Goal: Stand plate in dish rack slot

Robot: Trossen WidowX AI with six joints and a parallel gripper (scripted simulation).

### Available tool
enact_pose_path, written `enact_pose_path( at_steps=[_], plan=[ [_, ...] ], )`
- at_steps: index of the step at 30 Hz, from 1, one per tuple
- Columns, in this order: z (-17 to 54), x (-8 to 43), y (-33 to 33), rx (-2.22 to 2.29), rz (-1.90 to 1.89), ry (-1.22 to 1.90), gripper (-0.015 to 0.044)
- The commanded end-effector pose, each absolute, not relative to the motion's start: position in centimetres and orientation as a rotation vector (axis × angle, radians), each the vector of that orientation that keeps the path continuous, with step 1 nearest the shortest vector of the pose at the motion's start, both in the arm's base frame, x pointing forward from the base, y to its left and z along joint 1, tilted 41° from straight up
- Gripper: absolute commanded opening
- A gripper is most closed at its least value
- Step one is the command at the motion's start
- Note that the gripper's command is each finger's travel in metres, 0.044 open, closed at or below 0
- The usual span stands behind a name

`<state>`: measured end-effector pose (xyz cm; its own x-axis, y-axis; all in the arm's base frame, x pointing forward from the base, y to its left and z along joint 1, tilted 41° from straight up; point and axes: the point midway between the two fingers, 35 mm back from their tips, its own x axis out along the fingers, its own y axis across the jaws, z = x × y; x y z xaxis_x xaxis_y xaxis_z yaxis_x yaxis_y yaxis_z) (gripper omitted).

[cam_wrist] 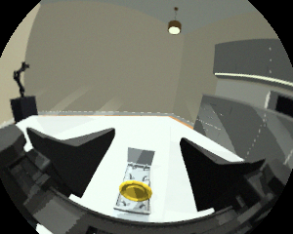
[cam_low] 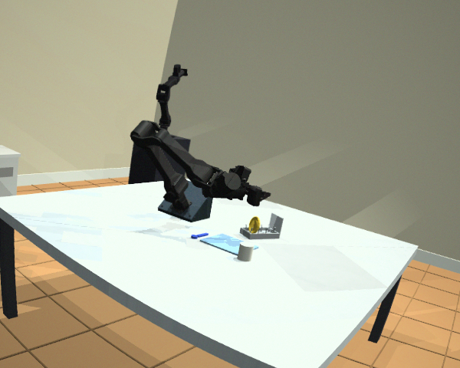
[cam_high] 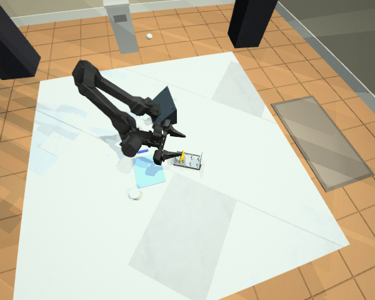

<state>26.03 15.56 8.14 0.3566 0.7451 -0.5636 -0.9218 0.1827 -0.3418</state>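
Observation:
The yellow plate [cam_high: 182,156] [cam_low: 254,224] [cam_wrist: 136,191] stands upright in the grey dish rack [cam_high: 194,167] [cam_low: 261,236] [cam_wrist: 132,211], in a slot near the end closest to the arm. In the wrist view I see it from above, at a slant. Its lower edge between the rails is too small to make out clearly. My gripper [cam_high: 183,145] [cam_low: 267,195] [cam_wrist: 148,136] is open and empty. In the exterior view it is above the plate and rack, with a gap between; the wrist view shows the plate below the fingertips, clear of both fingers.
The rack's raised panel [cam_low: 277,222] [cam_wrist: 141,156] is at its far end. A light blue mat [cam_high: 155,181] [cam_low: 218,239], a blue utensil [cam_high: 142,150] [cam_low: 199,235] and a whitish cup [cam_high: 135,194] [cam_low: 245,251] are beside the rack. Another arm [cam_low: 164,113] [cam_wrist: 20,83] stands in the background.

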Motion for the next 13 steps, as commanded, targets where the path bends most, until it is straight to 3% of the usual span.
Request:
enact_pose_path(
  at_steps=[1,13],
  plan=[
    [8.2,25.9,15.8,-0.688,1.185,0.356,0.04],
    [7.9,25.0,17.0,-0.604,1.058,0.764,0.04]
  ],
)
